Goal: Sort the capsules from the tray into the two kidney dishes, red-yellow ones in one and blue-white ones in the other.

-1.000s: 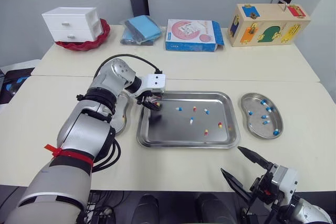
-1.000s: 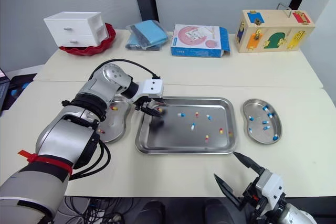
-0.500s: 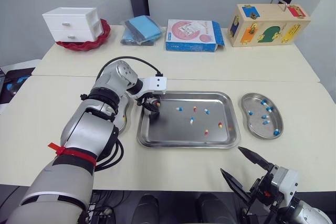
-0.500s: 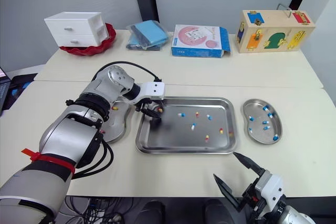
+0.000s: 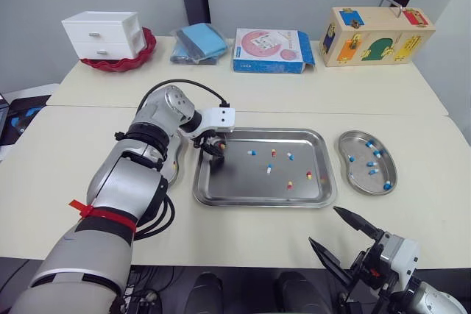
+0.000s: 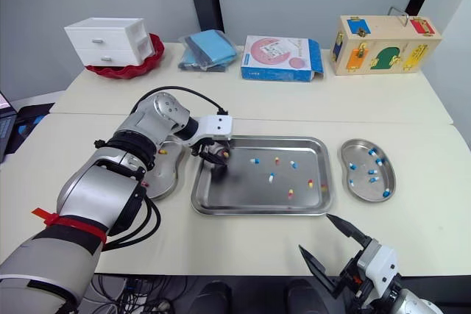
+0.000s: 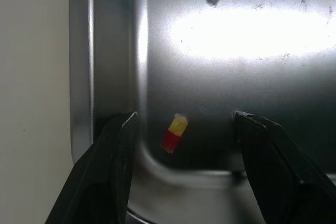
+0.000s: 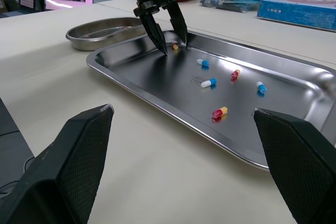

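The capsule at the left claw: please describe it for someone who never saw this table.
Find the steel tray in the middle of the table, then its far left corner, beside the left kidney dish. There one red-yellow capsule lies between the black fingers of the open left claw. It is alone there; the other capsules lie toward the tray's middle and right.

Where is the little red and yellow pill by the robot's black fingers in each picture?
Left eye view: red-yellow capsule, a speck in the tray's far left corner, at the left gripper.
Right eye view: capsule in that same corner.
Left wrist view: capsule mid-picture, between the open jaws.
Right wrist view: capsule across the tray, between those black jaws.
Shared landmark: the tray's corner.
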Robot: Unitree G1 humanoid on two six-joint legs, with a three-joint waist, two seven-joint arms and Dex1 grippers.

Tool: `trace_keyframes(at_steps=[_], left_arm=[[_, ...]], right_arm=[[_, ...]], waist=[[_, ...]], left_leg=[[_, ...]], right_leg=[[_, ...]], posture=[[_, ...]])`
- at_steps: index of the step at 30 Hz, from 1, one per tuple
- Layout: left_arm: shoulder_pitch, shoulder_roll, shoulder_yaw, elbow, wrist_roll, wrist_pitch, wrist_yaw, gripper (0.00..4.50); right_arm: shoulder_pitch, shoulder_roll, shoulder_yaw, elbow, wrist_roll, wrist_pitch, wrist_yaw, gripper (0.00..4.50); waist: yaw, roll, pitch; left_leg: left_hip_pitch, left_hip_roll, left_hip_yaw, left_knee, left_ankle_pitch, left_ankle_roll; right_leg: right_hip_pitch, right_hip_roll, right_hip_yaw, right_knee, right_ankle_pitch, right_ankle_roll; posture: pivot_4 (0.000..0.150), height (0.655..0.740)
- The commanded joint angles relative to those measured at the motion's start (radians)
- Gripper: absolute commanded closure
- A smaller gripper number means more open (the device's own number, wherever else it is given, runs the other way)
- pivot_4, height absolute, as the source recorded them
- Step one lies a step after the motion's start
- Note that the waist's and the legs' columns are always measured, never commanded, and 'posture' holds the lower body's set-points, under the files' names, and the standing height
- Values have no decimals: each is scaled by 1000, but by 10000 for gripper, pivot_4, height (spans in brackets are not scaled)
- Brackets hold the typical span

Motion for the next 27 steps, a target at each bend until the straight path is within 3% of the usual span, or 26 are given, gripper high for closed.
trace_keyframes(at_steps=[1, 5, 27], left_arm=[[-7, -10, -12, 13, 16, 5, 16, 20623], [-8, -18, -9, 19, 19, 12, 26, 33363], [-19, -22, -67, 39, 79, 52, 57, 33363]], right_arm=[[9, -6, -8, -40, 11, -15, -7, 0], [13, -7, -7, -43, 9, -16, -13, 0], [5, -14, -6, -58, 7, -4, -38, 0]], waist=[[0, 0, 0], [0, 0, 0], [0, 0, -1]], left_leg=[[0, 0, 0, 0, 0, 0], [1, 0, 0, 0, 0, 0], [6, 0, 0, 0, 0, 0]], right_leg=[[0, 0, 0, 0, 0, 0], [1, 0, 0, 0, 0, 0], [6, 0, 0, 0, 0, 0]], posture=[[1500, 7400], [1500, 7400], [1500, 7400]])
